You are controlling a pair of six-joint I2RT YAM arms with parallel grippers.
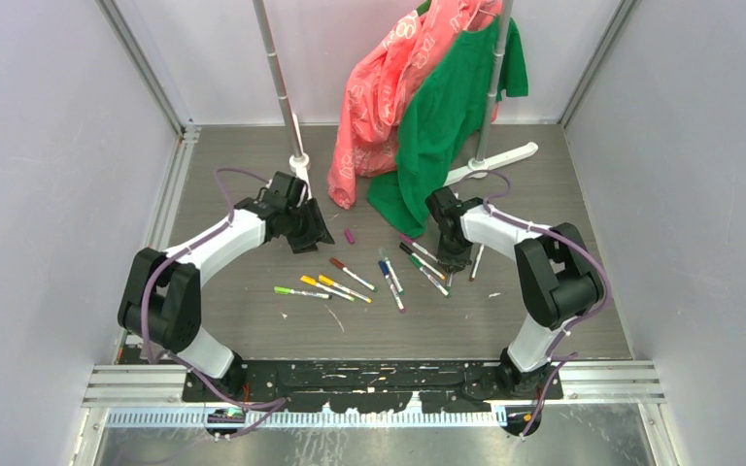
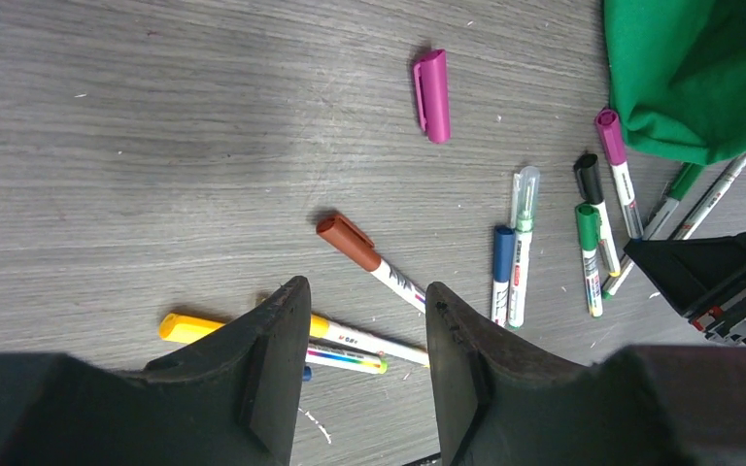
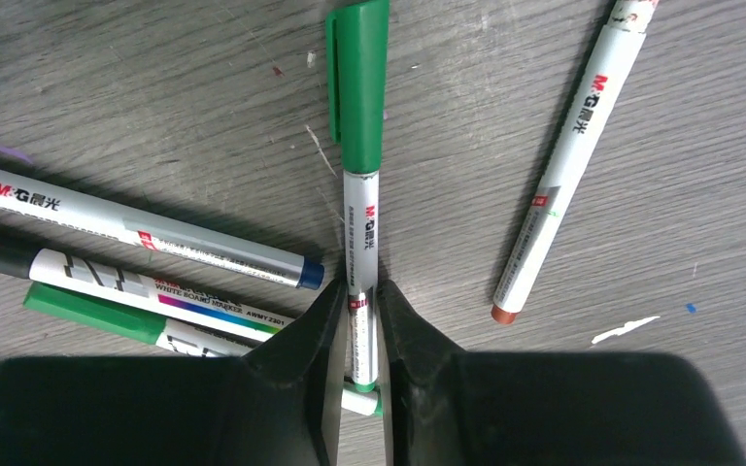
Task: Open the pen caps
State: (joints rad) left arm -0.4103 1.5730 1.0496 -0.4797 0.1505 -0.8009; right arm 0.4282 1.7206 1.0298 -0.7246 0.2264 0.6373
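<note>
I read the right gripper (image 3: 359,330) as narrowed onto the white barrel of the green-capped pen (image 3: 361,243). Both pads touch the barrel. Its green cap (image 3: 363,87) is on and points away from the claw. Neighbouring pens (image 3: 136,228) lie flat on the table (image 3: 155,97) just beside it. The left gripper (image 2: 364,320) stands partly open and holds nothing. The brown-capped pen (image 2: 369,257) lies ahead of its fingers, with a loose magenta cap (image 2: 432,95) further out.
</note>
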